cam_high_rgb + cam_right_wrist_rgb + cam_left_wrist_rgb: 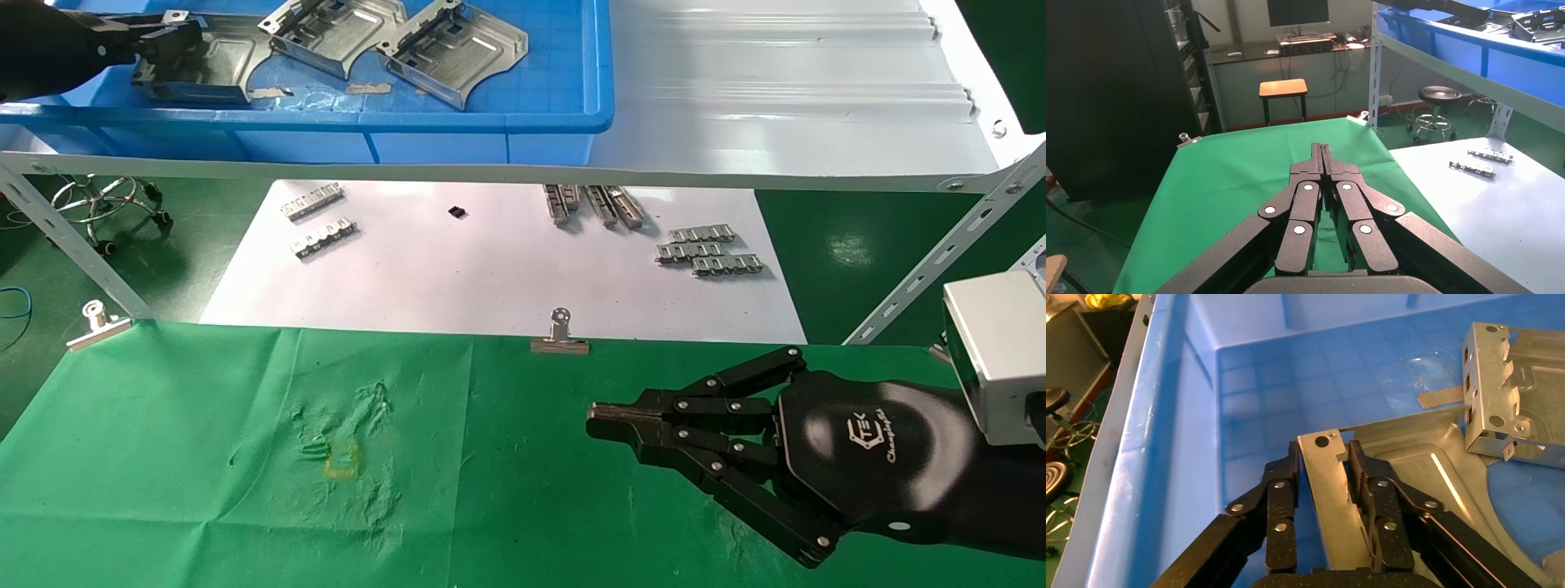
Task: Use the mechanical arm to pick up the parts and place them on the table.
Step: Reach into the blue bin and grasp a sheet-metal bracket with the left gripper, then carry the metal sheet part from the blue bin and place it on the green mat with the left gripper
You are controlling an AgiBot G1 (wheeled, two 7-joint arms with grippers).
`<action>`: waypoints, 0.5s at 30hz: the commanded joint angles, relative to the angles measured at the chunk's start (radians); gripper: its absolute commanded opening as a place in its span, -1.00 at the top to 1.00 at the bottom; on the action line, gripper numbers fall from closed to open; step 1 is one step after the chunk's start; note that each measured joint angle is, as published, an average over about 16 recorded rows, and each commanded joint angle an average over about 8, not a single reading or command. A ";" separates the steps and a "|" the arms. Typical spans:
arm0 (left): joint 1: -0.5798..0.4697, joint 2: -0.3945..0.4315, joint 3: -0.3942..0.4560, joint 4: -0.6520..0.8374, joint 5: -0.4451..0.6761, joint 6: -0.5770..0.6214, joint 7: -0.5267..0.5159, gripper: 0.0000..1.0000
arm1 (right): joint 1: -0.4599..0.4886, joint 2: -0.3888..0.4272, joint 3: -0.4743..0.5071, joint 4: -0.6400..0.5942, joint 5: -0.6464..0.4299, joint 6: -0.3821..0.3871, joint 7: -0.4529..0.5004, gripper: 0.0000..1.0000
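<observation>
A: Reaching into the blue tray (490, 122) up on the shelf (776, 98), we had the left tool (1324, 462) closing on the folded flange of one part (1413, 471), the only thin edge it could pinch.

B: And the right tool (609, 416)?

A: We parked it clenched and empty over the green desk (204, 449), clear of the drop spot.

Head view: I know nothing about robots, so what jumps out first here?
The big black right claw, shut and empty, hovers over the green table in front. Far back on the shelf, a blue tray holds shiny metal parts, and the left claw is closing on one part's upright flange.
</observation>
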 commanded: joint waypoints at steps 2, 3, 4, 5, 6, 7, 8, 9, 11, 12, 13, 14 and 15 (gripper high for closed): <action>-0.002 -0.004 0.000 0.000 0.000 0.005 0.002 1.00 | 0.000 0.000 0.000 0.000 0.000 0.000 0.000 1.00; -0.002 -0.005 -0.001 -0.002 -0.002 0.005 0.003 1.00 | 0.000 0.000 0.000 0.000 0.000 0.000 0.000 1.00; -0.001 -0.006 -0.003 -0.004 -0.004 0.006 0.005 1.00 | 0.000 0.000 0.000 0.000 0.000 0.000 0.000 1.00; -0.001 -0.007 -0.005 -0.006 -0.006 0.005 0.007 1.00 | 0.000 0.000 0.000 0.000 0.000 0.000 0.000 1.00; 0.000 -0.008 -0.007 -0.008 -0.010 0.005 0.010 1.00 | 0.000 0.000 0.000 0.000 0.000 0.000 0.000 1.00; 0.001 -0.009 -0.009 -0.012 -0.013 0.004 0.013 1.00 | 0.000 0.000 0.000 0.000 0.000 0.000 0.000 1.00; 0.002 -0.011 -0.012 -0.016 -0.017 0.003 0.016 1.00 | 0.000 0.000 0.000 0.000 0.000 0.000 0.000 1.00; 0.002 -0.013 -0.016 -0.020 -0.022 0.003 0.020 1.00 | 0.000 0.000 0.000 0.000 0.000 0.000 0.000 1.00; 0.003 -0.017 -0.024 -0.032 -0.034 0.005 0.028 1.00 | 0.000 0.000 0.000 0.000 0.000 0.000 0.000 1.00; 0.005 -0.019 -0.030 -0.041 -0.043 0.008 0.034 1.00 | 0.000 0.000 0.000 0.000 0.000 0.000 0.000 1.00; 0.007 -0.022 -0.037 -0.050 -0.052 0.012 0.040 1.00 | 0.000 0.000 0.000 0.000 0.000 0.000 0.000 1.00; 0.010 -0.026 -0.044 -0.061 -0.062 0.018 0.047 1.00 | 0.000 0.000 0.000 0.000 0.000 0.000 0.000 1.00; 0.013 -0.030 -0.051 -0.072 -0.073 0.026 0.054 1.00 | 0.000 0.000 0.000 0.000 0.000 0.000 0.000 1.00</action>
